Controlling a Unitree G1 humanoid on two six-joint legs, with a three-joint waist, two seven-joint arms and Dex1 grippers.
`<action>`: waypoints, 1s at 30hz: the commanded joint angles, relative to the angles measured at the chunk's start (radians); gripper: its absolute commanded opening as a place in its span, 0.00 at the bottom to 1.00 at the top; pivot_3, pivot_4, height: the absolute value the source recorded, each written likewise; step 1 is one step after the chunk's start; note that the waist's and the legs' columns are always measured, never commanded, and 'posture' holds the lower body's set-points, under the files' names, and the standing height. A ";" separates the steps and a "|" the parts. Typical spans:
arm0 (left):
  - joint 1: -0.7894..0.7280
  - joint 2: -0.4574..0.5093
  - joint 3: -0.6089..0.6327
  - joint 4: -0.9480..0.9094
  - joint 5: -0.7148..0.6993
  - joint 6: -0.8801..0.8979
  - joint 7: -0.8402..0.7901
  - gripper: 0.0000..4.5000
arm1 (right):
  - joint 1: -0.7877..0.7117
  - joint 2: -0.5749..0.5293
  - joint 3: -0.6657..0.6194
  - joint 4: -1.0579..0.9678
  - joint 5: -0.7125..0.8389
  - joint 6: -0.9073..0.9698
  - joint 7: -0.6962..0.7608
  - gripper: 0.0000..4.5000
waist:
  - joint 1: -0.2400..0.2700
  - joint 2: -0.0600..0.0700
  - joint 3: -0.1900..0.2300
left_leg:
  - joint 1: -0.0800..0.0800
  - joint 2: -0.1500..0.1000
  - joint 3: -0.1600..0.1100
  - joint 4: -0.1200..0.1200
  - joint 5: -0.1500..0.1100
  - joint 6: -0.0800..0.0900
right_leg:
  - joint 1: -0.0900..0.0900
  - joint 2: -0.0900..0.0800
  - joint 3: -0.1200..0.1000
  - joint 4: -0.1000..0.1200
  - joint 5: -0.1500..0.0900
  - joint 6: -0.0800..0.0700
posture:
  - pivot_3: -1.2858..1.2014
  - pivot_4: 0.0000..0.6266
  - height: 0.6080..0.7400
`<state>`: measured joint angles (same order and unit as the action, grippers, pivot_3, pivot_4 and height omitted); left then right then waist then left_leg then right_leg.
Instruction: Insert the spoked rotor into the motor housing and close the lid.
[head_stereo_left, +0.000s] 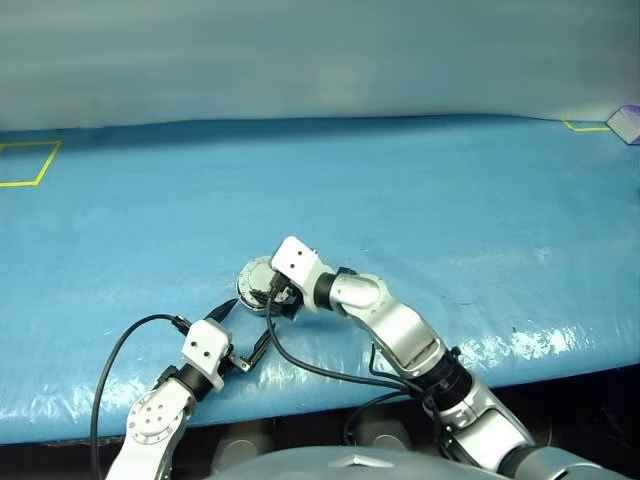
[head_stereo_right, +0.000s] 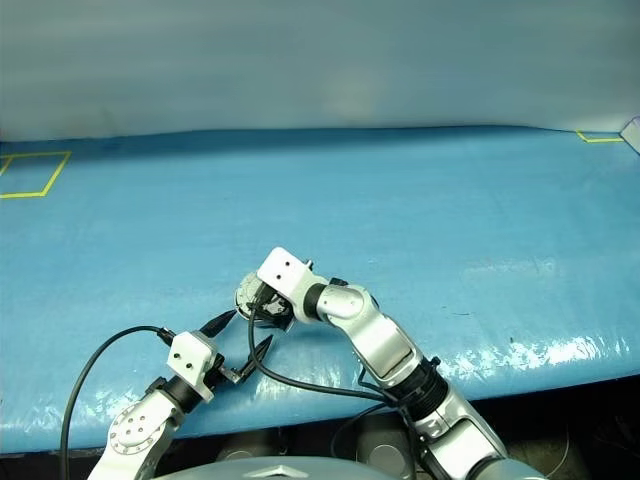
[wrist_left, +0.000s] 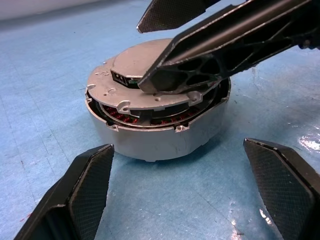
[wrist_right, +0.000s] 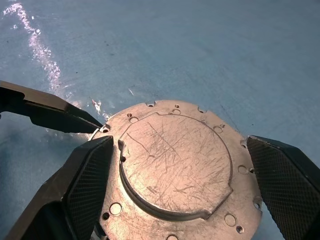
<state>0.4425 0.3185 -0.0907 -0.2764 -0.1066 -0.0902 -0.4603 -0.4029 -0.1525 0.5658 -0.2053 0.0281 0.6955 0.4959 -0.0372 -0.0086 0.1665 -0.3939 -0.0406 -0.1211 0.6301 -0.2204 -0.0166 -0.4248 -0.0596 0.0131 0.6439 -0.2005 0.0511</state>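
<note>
The motor housing (wrist_left: 165, 140), a squat grey round case, sits on the blue table near its front edge. The lid (wrist_left: 125, 95) lies on top of it, plain scratched face up (wrist_right: 175, 165). A gap on the near side shows copper windings (wrist_left: 125, 117). The spoked rotor is hidden. My right gripper (wrist_right: 177, 145) hangs open over the lid, its fingers (wrist_right: 85, 185) spread to either side, and one fingertip (wrist_left: 150, 82) rests on the lid. My left gripper (wrist_left: 177, 147) is open just in front of the housing (head_stereo_left: 252, 278), not touching it.
The blue table cover (head_stereo_left: 450, 220) stretches far back and to both sides. Yellow tape marks lie at the far left (head_stereo_left: 25, 160) and far right (head_stereo_left: 585, 125), beside a small pale box (head_stereo_left: 626, 122). A black cable (head_stereo_left: 320, 365) trails by the front edge.
</note>
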 joint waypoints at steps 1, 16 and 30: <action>0.003 -0.001 -0.008 -0.027 0.000 -0.016 -0.001 1.00 | -0.010 0.001 0.011 -0.020 0.000 0.010 0.019 1.00 | 0.000 0.000 0.000 | 0.000 0.000 0.000 0.000 0.000 0.000 | 0.000 0.000 0.000 0.000 0.000 0.000 | 0.52 0.24 1.00; 0.008 -0.003 -0.006 -0.017 -0.005 -0.024 -0.002 1.00 | -0.024 0.034 0.009 -0.081 -0.003 0.045 0.002 0.67 | 0.000 0.000 0.000 | 0.000 0.000 0.000 0.000 0.000 0.000 | 0.000 0.000 0.000 0.000 0.000 0.000 | 0.52 0.24 1.00; 0.019 -0.002 -0.003 -0.017 -0.007 -0.029 -0.002 1.00 | 0.000 0.039 0.042 -0.044 -0.037 0.046 -0.025 0.67 | 0.000 0.000 0.000 | 0.000 0.000 0.000 0.000 0.000 0.000 | 0.000 0.000 0.000 0.000 0.000 0.000 | 0.52 0.24 1.00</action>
<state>0.4579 0.3167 -0.0941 -0.2763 -0.1078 -0.0970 -0.4602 -0.4056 -0.1225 0.6010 -0.2315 -0.0035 0.7636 0.4748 -0.0375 -0.0086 0.1665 -0.3940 -0.0406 -0.1212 0.6302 -0.2204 -0.0166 -0.4250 -0.0596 0.0131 0.6440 -0.2005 0.0512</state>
